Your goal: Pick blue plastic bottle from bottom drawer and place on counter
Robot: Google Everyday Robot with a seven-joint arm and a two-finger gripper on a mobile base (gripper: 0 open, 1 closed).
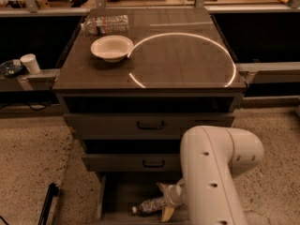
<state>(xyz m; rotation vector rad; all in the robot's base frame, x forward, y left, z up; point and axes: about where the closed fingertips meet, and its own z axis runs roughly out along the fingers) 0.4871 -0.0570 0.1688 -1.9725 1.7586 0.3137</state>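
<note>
Blue plastic bottle lies on its side in the open bottom drawer, nearest to me, with its white cap pointing left and its other end toward the robot. I see the gripper down inside that drawer at the bottle's right end, its two yellowish fingers spread wide, one on the far side of the bottle and one on the near side; I cannot tell whether either one touches it. The big white arm fills the lower right and hides the drawer's right part. Above it, the middle drawer and the top drawer are both closed, each with a black handle. On the bench, a bright white arc curves over the right half. A white bowl stands upright on the left, just beside the arc's end, and a clear water bottle lies on its side behind the bowl, near the far left corner. Off to the left, a white cup stands on a lower ledge
</note>
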